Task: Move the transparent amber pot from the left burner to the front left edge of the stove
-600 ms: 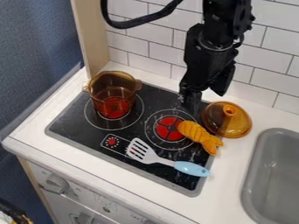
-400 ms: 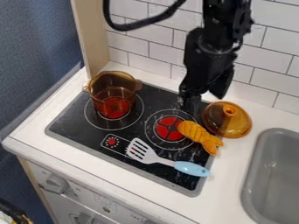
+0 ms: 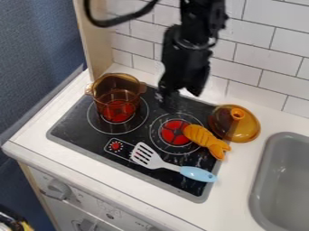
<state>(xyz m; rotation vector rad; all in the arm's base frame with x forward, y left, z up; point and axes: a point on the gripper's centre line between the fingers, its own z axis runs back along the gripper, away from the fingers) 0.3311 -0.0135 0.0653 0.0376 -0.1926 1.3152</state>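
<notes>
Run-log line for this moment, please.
gripper over stovetop, right of pot | pot on left burner | orange toy beside lid | spatula at front

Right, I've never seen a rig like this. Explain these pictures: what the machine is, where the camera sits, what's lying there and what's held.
The black machine is a robot arm, entering from the top edge. Its jaws hang over the back of a toy stovetop. The fixed camera looks down at a slant.

At the picture's left, an amber see-through pot stands on one burner. To the right are an orange ridged toy and an amber lid with a knob. In front lies a white slotted spatula with a light blue handle. A grey sink is at the far right.

I can't make out anything held in the jaws.
</notes>
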